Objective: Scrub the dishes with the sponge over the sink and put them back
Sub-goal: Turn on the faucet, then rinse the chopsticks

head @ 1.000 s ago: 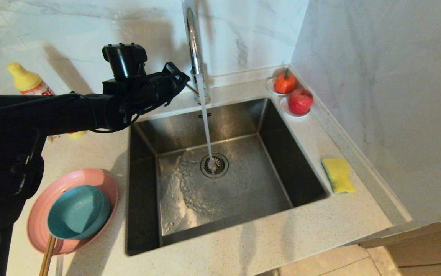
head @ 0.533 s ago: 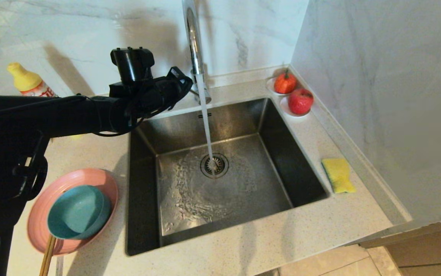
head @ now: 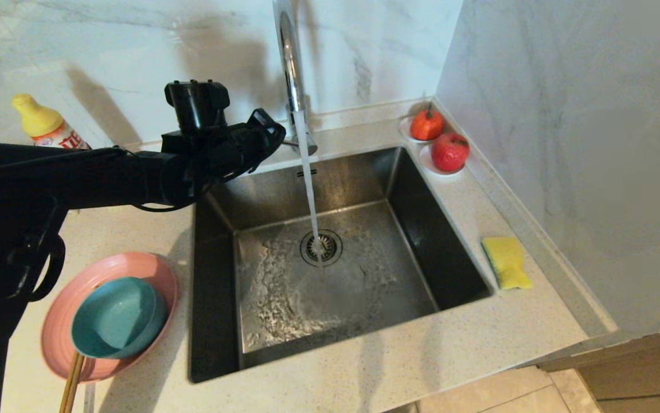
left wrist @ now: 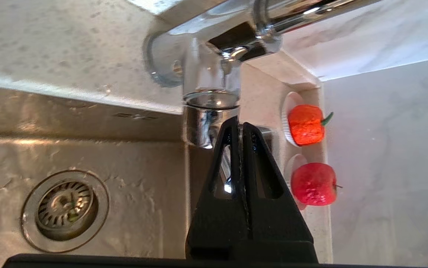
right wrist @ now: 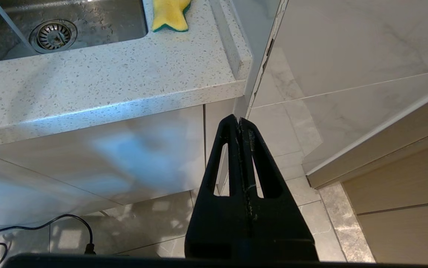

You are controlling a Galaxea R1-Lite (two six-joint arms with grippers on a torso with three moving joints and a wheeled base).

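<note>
We see the left gripper (left wrist: 239,124) clenched w/ nothing in it, right by the faucet (head: 291,74) base; water runs into the sink (head: 330,258). Sponge (head: 506,262) lies on the counter (head: 398,361) to the sink's right, bowl (head: 117,317) in plate (head: 152,269) on its left. Right gripper (right wrist: 239,123) clenched, parked above counter level.

The sink (head: 330,258) is set in the tabletop (head: 364,367), faucet (head: 289,69) behind it. Left of the sink the bowl (head: 117,318) sits in the plate (head: 152,269), chopsticks (head: 71,381) at their near edge. The sponge (head: 506,262) lies right of the sink, two fruits (head: 438,140) at the back right corner.
</note>
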